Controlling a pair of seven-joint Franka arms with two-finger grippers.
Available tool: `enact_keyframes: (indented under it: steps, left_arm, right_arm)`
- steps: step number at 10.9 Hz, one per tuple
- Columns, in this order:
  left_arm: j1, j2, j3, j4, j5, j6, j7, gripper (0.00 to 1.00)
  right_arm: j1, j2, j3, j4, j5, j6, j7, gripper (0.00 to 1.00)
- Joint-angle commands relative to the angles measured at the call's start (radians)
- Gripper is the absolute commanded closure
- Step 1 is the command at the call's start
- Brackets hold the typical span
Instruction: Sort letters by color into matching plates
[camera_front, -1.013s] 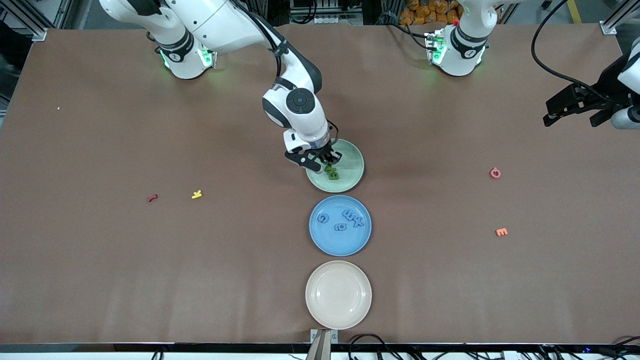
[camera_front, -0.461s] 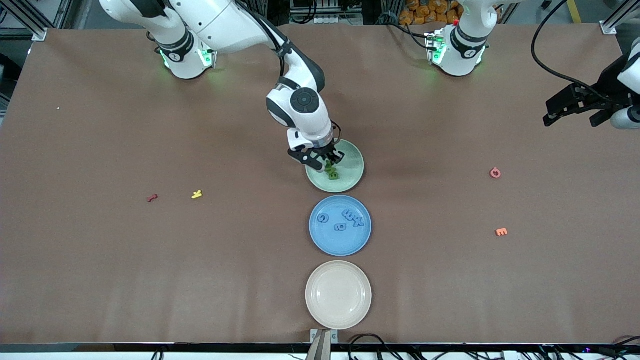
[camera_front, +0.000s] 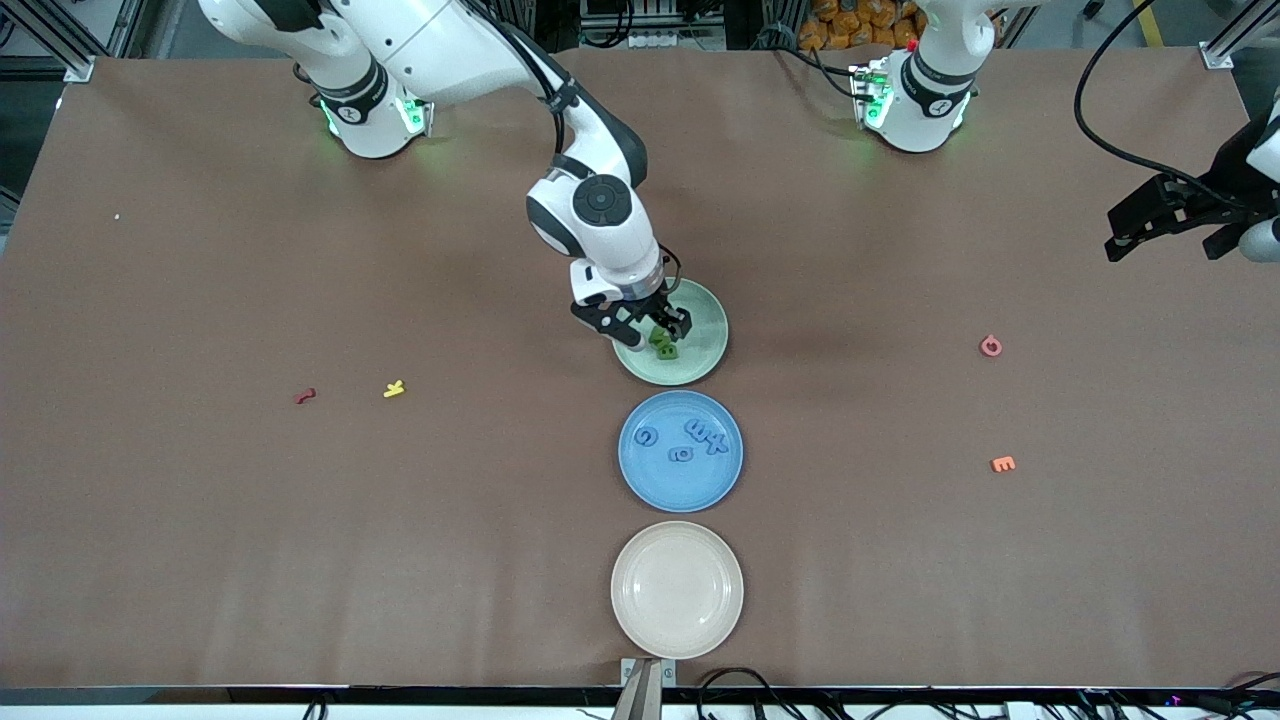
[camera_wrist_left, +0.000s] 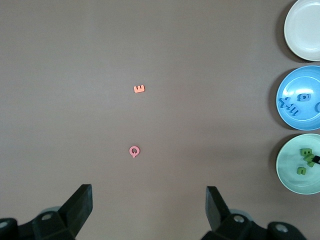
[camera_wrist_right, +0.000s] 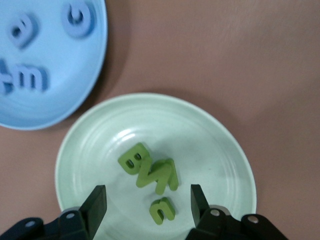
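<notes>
Right gripper (camera_front: 655, 327) hung spread over the green plate (camera_front: 700, 365), green letters (camera_wrist_right: 150, 175) loose below it; blue plate (camera_front: 680, 490) at six o'clock. Left gripper (camera_wrist_left: 149, 212) waited, spread.

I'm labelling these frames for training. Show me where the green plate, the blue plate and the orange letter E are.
green plate (camera_wrist_right: 210, 135), right wrist view, bare inner surface near the rim.
blue plate (camera_front: 655, 480), front view, bare floor nearest the camera.
orange letter E (camera_front: 1003, 464), front view, its middle.
</notes>
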Motion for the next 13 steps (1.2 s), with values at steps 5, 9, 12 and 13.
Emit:
enact_keyframes:
  steps: [5,9,12,13]
  left_arm:
    - [0.004,-0.002,-0.004,0.007,0.011,0.005,0.024,0.00]
    - [0.004,0.000,-0.004,0.007,0.009,0.005,0.024,0.00]
    - [0.004,0.001,-0.004,0.007,0.008,0.005,0.024,0.00]
    - [0.004,0.001,-0.004,0.007,0.008,0.005,0.024,0.00]
  right_arm:
    - [-0.299,-0.361,0.169,-0.234,-0.007,-0.213,-0.272,0.22]
    - [-0.412,-0.539,0.183,-0.230,0.020,-0.439,-0.485,0.00]
    - [-0.489,-0.681,0.188,-0.214,0.089,-0.640,-0.680,0.00]
    - [-0.503,-0.701,0.159,-0.187,0.088,-0.698,-0.743,0.00]
